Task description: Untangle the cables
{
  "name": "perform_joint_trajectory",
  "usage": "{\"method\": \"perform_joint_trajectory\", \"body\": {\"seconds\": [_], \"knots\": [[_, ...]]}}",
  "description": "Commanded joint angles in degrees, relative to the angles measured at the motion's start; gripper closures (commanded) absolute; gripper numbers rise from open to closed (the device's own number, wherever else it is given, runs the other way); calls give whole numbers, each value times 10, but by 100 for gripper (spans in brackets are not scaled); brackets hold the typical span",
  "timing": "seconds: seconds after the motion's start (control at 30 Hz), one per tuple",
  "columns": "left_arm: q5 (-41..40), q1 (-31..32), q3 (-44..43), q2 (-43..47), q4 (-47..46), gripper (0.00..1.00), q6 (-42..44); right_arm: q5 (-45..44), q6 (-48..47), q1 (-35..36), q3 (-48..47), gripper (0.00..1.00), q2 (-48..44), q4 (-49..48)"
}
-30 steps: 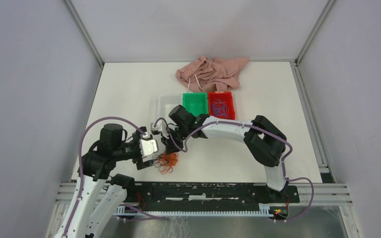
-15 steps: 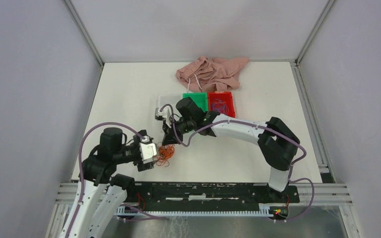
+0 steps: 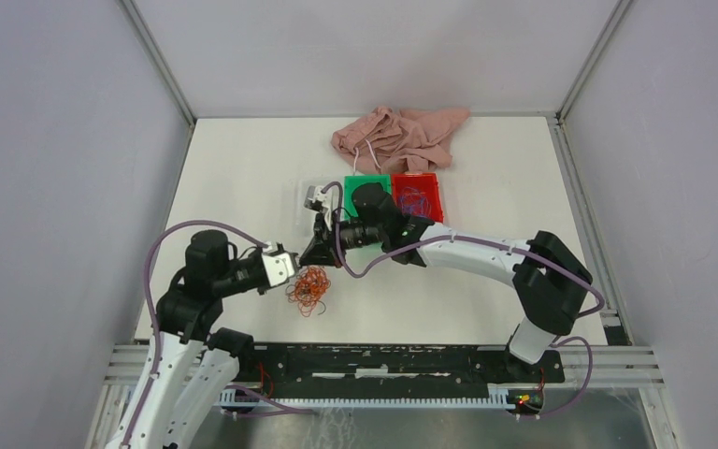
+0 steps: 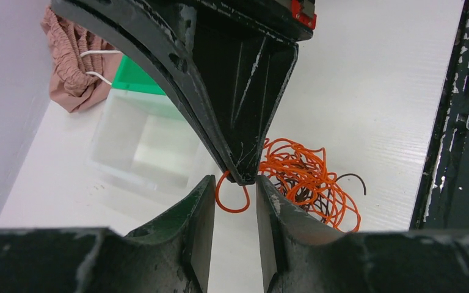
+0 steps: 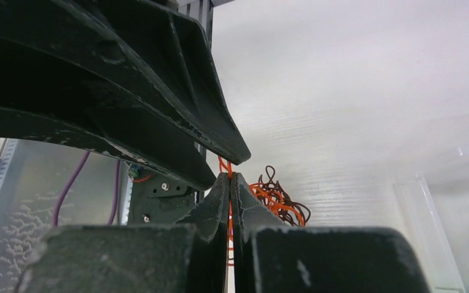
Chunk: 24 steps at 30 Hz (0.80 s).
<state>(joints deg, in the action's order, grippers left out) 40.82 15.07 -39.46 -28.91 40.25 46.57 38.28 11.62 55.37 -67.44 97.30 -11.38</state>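
**Q:** Where are the cables placed?

**A:** The cables (image 3: pixel 308 288) are shown as an orange tangle with a few dark strands. The tangle lies on the white table (image 3: pixel 243 168), on the near side of the clear tray (image 3: pixel 310 190) and apart from it.

**Q:** How is the right gripper set?

**A:** The right gripper (image 5: pixel 230 176) is seen between the clear tray and the tangle. Its fingers are pressed together on a single orange strand that runs down to the tangle.

**Q:** And the left gripper?

**A:** The left gripper (image 4: pixel 233 181) is held beside the tangle, to the near left of the clear tray. Its jaws are parted by a narrow gap. A small orange loop below the right gripper's tips lies within that gap; whether the pads touch it cannot be told.

**Q:** What else is shown?

**A:** A green bin (image 3: pixel 366 190) is set just right of the clear tray, and a red bin (image 3: pixel 418 196) touches the green bin's right side. A crumpled pink cloth (image 3: pixel 400 136) lies beyond the tray, toward the back wall.
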Motion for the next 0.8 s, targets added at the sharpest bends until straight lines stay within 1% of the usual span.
{"method": "perform_joint_trajectory", "body": {"seconds": [0.0, 0.07, 0.2, 0.27, 0.33, 0.43, 0.53, 0.63, 0.7, 0.73, 0.77], "knots": [[10, -3, -12, -6, -27, 63, -21, -8, 52, 0, 14, 100, -43, -96], [6, -3, -10, -2, -27, 66, -21, -6, 53, 0, 14, 100, -46, -94], [-3, -3, -7, 4, -27, 66, -24, 2, 51, 1, 15, 100, -51, -88], [-3, -3, -4, 7, -30, 68, -25, 10, 55, 1, 13, 100, -50, -88], [1, -3, -1, 10, -40, 73, -32, 22, 56, 1, 13, 100, -49, -89], [-1, -3, -3, 10, -50, 86, -37, 26, 50, 0, 15, 100, -52, -82], [-15, -3, -10, 11, -49, 96, -36, 20, 37, 0, 22, 96, -63, -67], [-23, -3, -13, 18, -50, 97, -31, 9, 35, -2, 36, 93, -78, -68], [-19, -3, -13, 25, -54, 97, -27, 3, 44, -6, 44, 88, -85, -71], [-17, -3, -14, 28, -61, 97, -32, 2, 50, -7, 48, 87, -87, -76], [-14, -3, -14, 31, -67, 97, -38, 2, 55, -7, 52, 90, -88, -85]]}}
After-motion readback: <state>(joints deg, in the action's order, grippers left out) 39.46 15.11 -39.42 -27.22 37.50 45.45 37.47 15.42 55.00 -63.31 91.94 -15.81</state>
